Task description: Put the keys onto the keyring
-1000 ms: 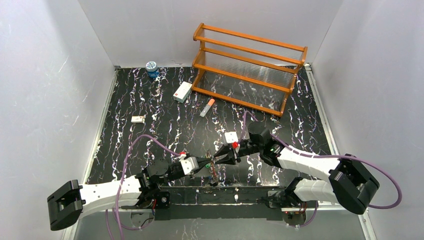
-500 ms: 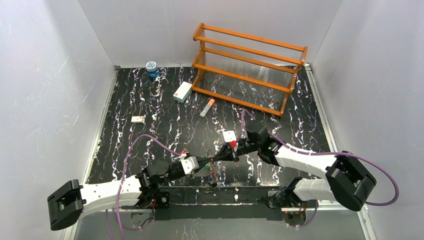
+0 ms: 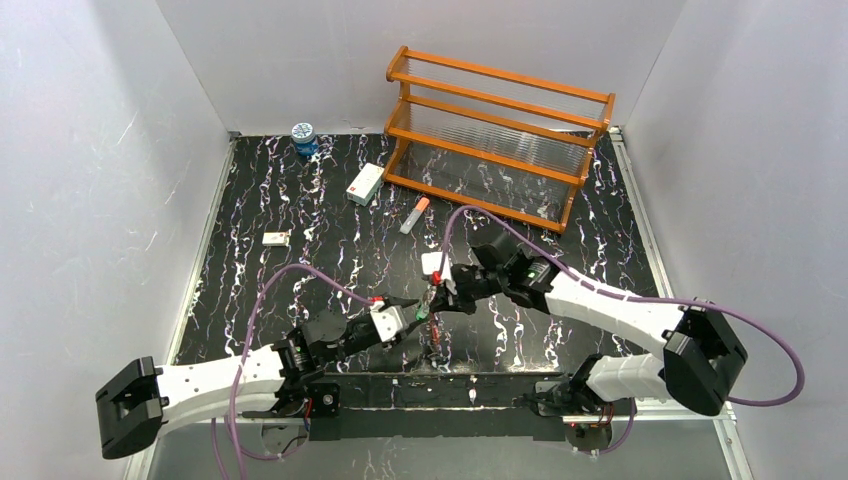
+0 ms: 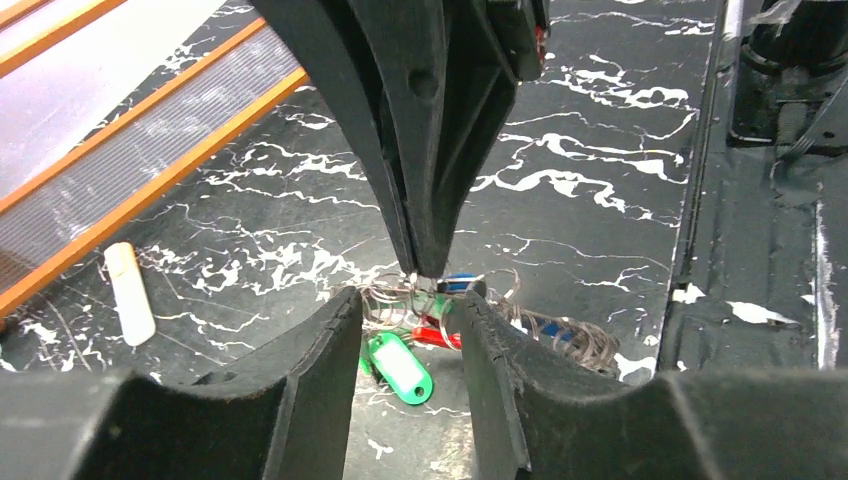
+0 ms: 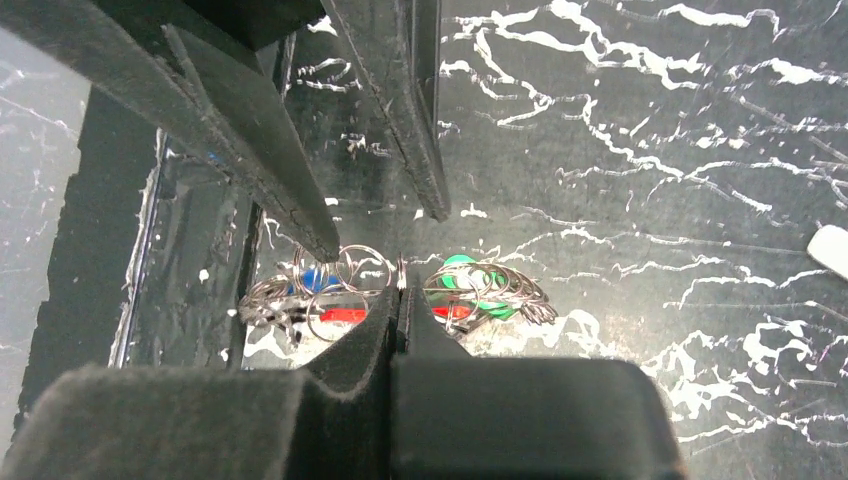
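The keys hang in a tangled bunch above the black marbled table near its front edge. The left wrist view shows a green head with a white label, a blue one, a red piece and silvery wire loops. My right gripper is shut, and its tips pinch a thin silvery loop of the keyring at the top of the bunch. My left gripper is open, with a finger on each side of the bunch, just below the right gripper's tips.
An orange wooden rack stands at the back right. In front of it lie a white box and an orange-and-white tube. A blue jar stands at the back, and a small white piece lies at the left.
My right gripper has turned and moved slightly farther from the front edge, over the bunch. My left gripper has barely moved, and the two still meet at the bunch.
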`<action>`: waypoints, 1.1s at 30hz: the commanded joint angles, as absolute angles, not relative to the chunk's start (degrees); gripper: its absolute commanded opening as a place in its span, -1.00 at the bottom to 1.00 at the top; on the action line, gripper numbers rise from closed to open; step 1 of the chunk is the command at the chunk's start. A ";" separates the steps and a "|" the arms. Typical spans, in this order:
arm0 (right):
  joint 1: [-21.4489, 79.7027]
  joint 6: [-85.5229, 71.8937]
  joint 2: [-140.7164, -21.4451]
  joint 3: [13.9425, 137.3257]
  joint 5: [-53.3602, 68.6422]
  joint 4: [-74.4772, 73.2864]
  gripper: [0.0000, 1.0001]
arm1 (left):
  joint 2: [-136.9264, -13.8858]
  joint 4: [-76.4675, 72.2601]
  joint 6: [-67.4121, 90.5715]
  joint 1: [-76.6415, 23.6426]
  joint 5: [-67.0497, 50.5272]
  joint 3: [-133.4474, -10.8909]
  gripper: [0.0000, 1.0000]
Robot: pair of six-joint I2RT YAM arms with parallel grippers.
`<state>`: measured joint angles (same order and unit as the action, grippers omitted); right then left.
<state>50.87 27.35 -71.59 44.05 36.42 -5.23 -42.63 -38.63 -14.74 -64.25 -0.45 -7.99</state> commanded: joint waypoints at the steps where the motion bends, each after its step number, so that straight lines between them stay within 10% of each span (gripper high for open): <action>1: 54.29 31.01 -74.48 51.90 28.35 -19.20 -0.97 | -42.41 -29.71 -18.88 -64.34 0.82 -12.82 -0.24; 26: 60.02 32.23 -80.78 58.07 29.40 -18.95 -0.97 | -46.27 -20.89 -21.86 -64.42 -2.75 -16.11 -0.53; 33: 60.11 32.19 -80.95 57.66 29.00 -18.20 -0.97 | -47.71 -20.70 -22.13 -64.37 -3.25 -16.74 -1.00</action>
